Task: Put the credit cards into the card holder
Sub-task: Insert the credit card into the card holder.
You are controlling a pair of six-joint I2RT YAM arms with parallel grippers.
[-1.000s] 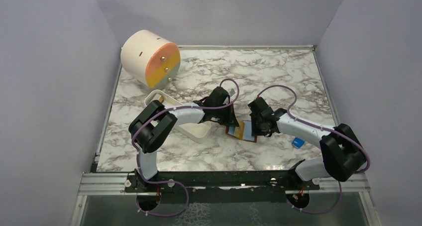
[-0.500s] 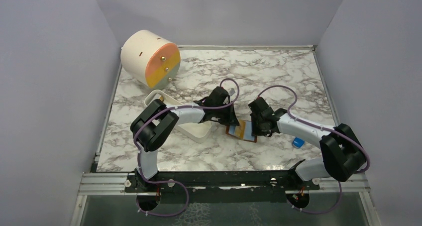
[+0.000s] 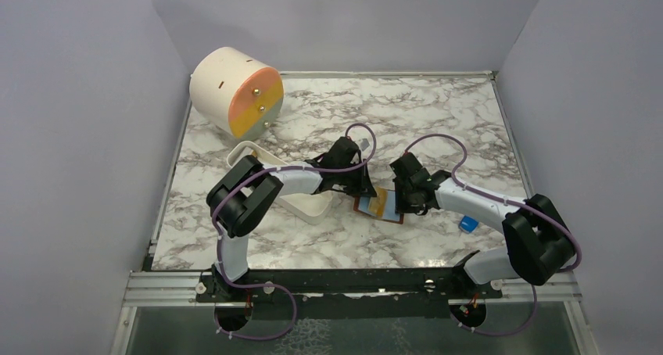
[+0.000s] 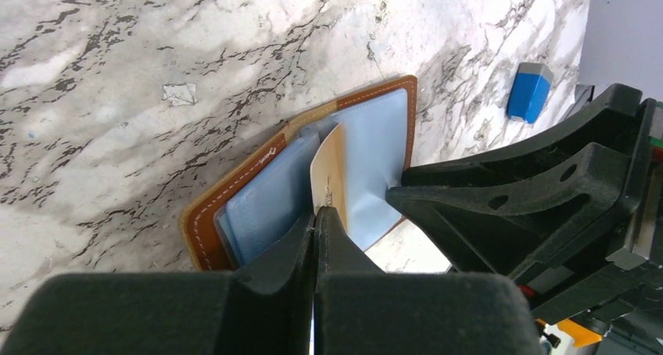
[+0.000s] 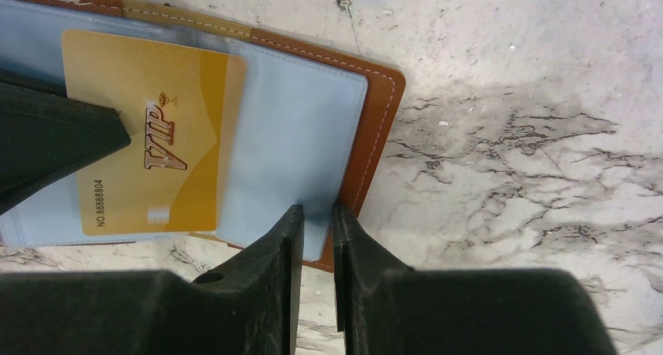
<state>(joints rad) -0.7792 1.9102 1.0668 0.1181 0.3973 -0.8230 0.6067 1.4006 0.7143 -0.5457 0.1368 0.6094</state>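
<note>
The brown card holder (image 3: pixel 381 207) lies open on the marble table, its pale blue pockets facing up (image 5: pixel 289 136). My left gripper (image 4: pixel 315 218) is shut on the orange-yellow credit card (image 4: pixel 330 175) and holds it on edge, with its far end in a blue pocket (image 4: pixel 270 206). The right wrist view shows this card (image 5: pixel 148 128) partly under a pocket layer. My right gripper (image 5: pixel 313 210) is nearly shut, a narrow slit between the fingers. Its tips rest on the holder's right edge. No dark cards are in view.
A white oblong tray (image 3: pixel 313 206) lies left of the holder, partly under my left arm. A cream cylinder with an orange face (image 3: pixel 234 89) stands at the back left. A small blue block (image 3: pixel 468 224) lies beside my right arm and also shows in the left wrist view (image 4: pixel 529 91).
My left arm's elbow has shifted slightly. Both grippers, the card and the holder stay as they were.
</note>
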